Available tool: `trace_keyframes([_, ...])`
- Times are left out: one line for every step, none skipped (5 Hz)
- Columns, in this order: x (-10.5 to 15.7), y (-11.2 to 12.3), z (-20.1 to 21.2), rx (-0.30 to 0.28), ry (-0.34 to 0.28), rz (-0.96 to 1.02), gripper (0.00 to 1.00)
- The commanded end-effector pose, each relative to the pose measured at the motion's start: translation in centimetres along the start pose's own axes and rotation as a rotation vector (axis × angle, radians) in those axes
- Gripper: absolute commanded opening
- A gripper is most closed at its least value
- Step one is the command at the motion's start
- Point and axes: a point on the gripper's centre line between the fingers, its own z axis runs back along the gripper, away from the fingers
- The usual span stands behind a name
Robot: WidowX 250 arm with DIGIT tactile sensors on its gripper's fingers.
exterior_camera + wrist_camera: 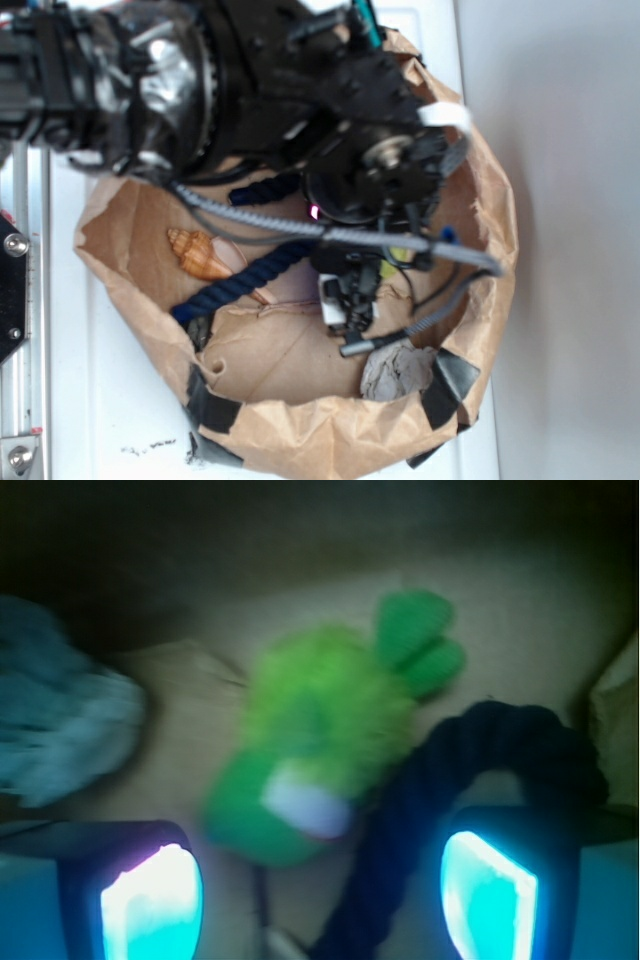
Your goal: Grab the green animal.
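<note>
With the claw (320, 895) spread above the green animal (320, 750), which lies beside the dark blue rope (480, 770) (the grey paper wad (60, 720) sits farther off), lower both 2 pads (150, 905) astride the plush only, excluding the rope.

Black arm (250, 90) reaching rightward and down, gripper (320, 895) low, jaws spread wide, nothing between.
</note>
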Motion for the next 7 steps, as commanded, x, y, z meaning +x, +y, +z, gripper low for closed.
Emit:
trace_keyframes([2.0, -1.0, 1.6, 0.034, -0.106, 0.000, 1.00])
trace_keyframes([2.4, -1.2, 0.3, 0.050, -0.102, 0.013, 1.00])
trace_keyframes([3.0, -1.4, -1.0, 0.053, -0.106, 0.022, 1.00])
trace_keyframes([2.8, -1.6, -2.8, 0.098, -0.118, 0.009, 1.00])
trace_keyframes([2.5, -1.6, -3.7, 0.128, -0.153, -0.002, 1.00])
trace_keyframes([2.3, -1.4, -4.4, 0.150, -0.142, -0.005, 1.00])
trace_keyframes([2.1, -1.0, -5.2, 0.173, -0.147, -0.009, 0.00])
